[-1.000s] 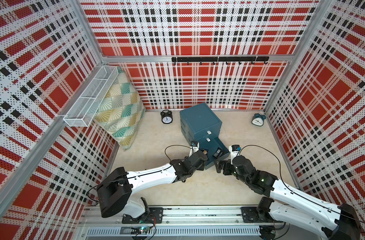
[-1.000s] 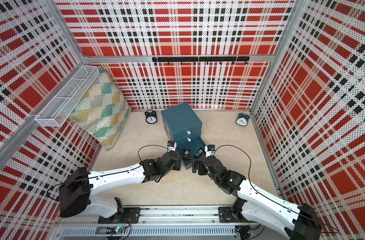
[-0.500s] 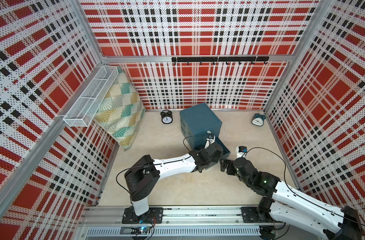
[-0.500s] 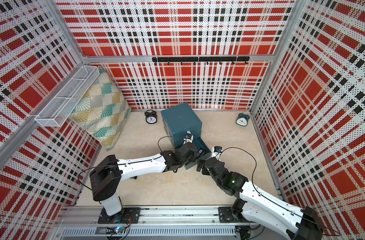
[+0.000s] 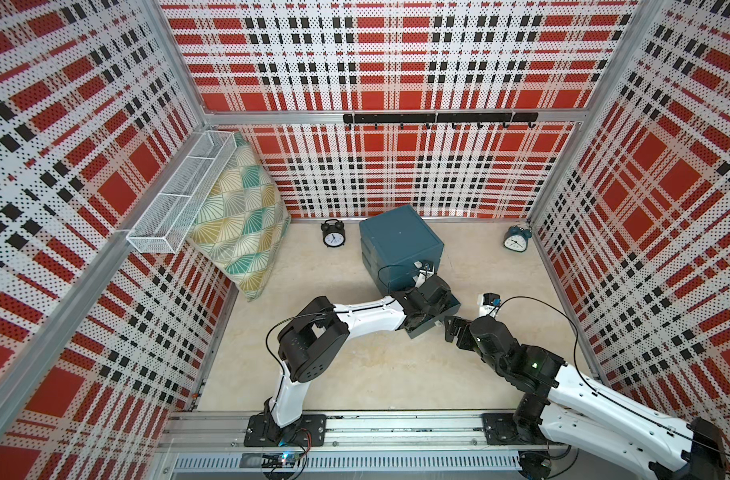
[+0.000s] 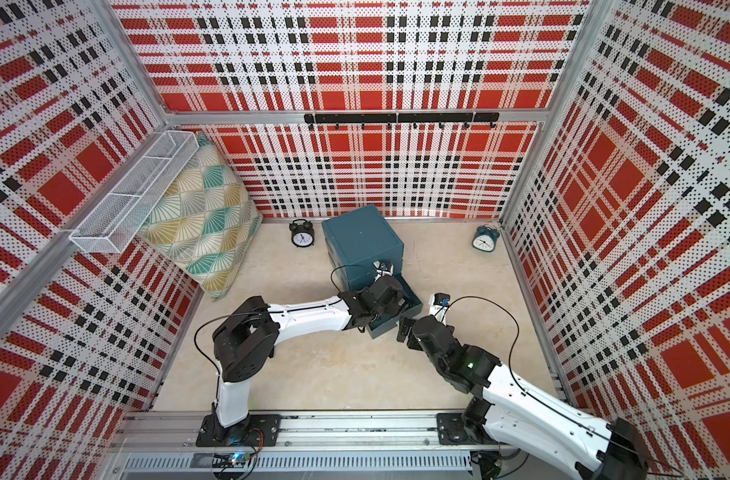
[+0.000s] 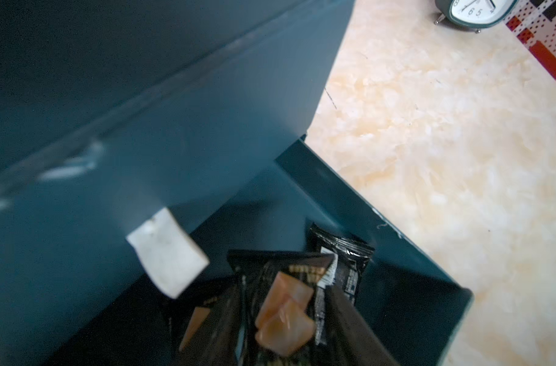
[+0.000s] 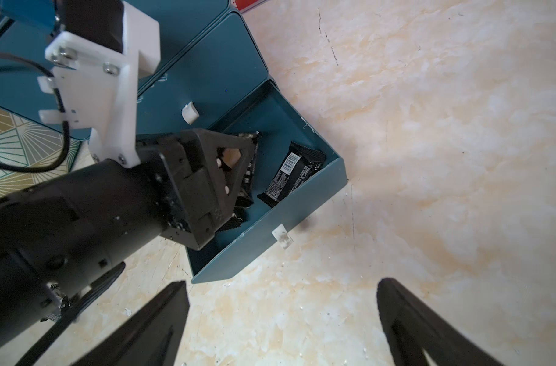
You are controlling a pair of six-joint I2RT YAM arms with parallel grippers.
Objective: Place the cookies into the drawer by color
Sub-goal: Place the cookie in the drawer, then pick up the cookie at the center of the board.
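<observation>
Sitting in the open bottom drawer: black cookies; left hand half-covers them, grip unclear; right hand spread wide at five o'clock.

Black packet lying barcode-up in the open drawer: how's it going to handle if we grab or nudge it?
Flat and thin, the black packet probably is light; a nudge should slide it along the drawer floor, not tip it. Glossy film with crimped ends suggests a slippery, crinkly grip; the middle likely stays stiff.

White arm shells, black joints, thin black cables; white screwed bracket; black right hand.
</observation>
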